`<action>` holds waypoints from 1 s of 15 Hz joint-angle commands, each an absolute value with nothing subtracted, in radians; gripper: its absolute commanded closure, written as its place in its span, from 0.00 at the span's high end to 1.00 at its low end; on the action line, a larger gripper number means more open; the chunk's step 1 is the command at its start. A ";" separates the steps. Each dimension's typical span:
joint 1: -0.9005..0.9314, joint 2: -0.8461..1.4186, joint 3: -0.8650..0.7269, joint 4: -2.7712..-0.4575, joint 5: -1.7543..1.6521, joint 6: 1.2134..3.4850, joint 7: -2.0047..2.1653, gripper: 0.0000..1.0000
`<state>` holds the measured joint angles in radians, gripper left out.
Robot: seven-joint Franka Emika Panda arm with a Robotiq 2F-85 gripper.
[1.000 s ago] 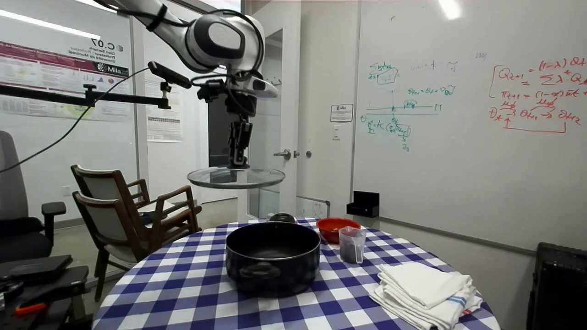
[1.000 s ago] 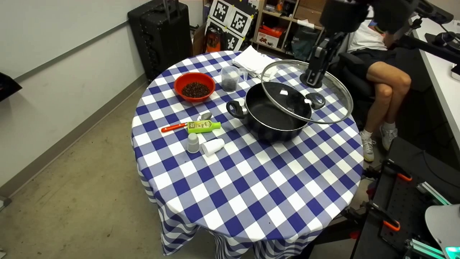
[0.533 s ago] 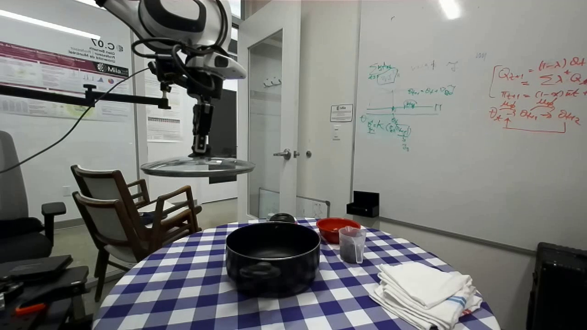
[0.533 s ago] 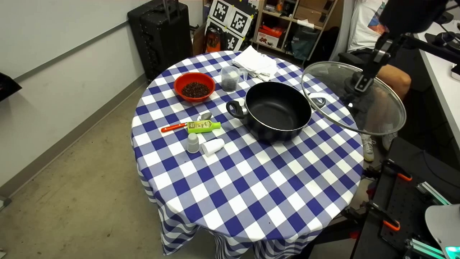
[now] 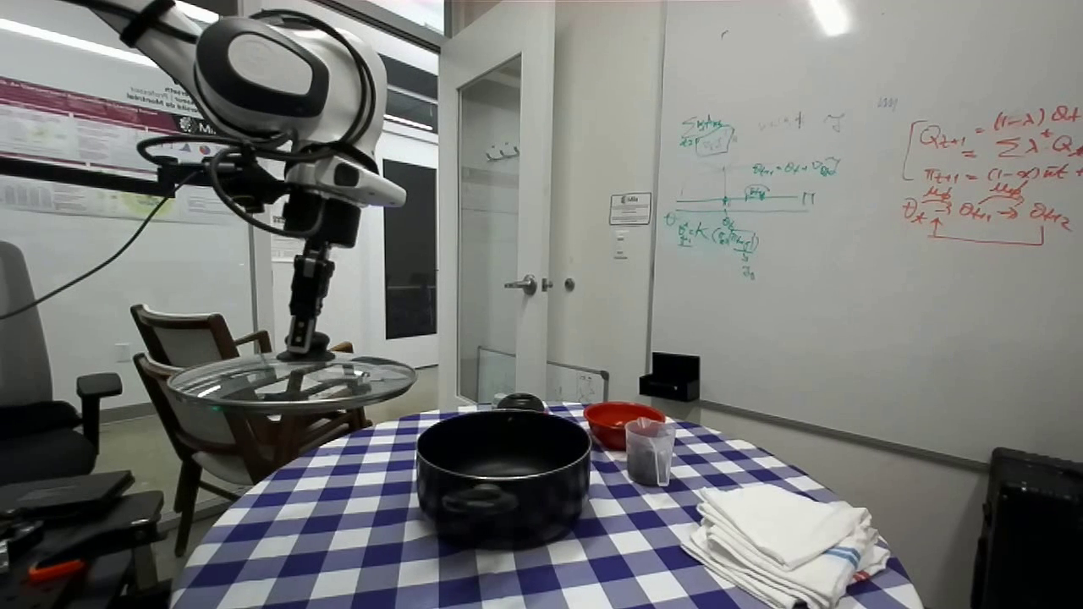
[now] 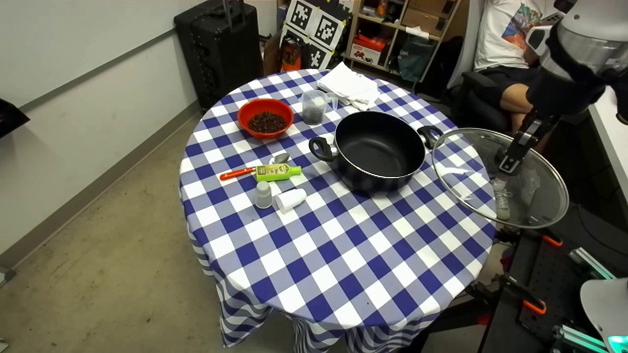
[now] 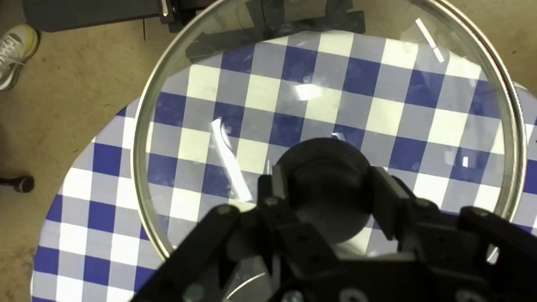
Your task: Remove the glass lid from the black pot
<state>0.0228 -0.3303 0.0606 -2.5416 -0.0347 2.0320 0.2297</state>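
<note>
This is a robot lab: there is a white robot arm (image 5: 275,72), a big whiteboard (image 5: 863,288) has math in red and green, and a board (image 6: 314,23) shows black-and-white square codes. The poster (image 5: 68,131) may be about science, but its print is blurry.

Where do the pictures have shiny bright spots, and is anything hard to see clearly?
Wrist view: white streaks gleam on the glass lid, probably reflected lights, while the claw looks very dark and a bit blurry; in an exterior view, a white glare spot shines near the top of the whiteboard.
</note>
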 commanded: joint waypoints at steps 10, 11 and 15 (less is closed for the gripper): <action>-0.071 -0.131 0.020 -2.574 -0.090 2.200 0.300 0.25; -0.072 -0.117 0.016 -2.577 -0.093 2.204 0.306 0.25; -0.069 -0.060 0.001 -2.583 -0.084 2.233 0.329 0.25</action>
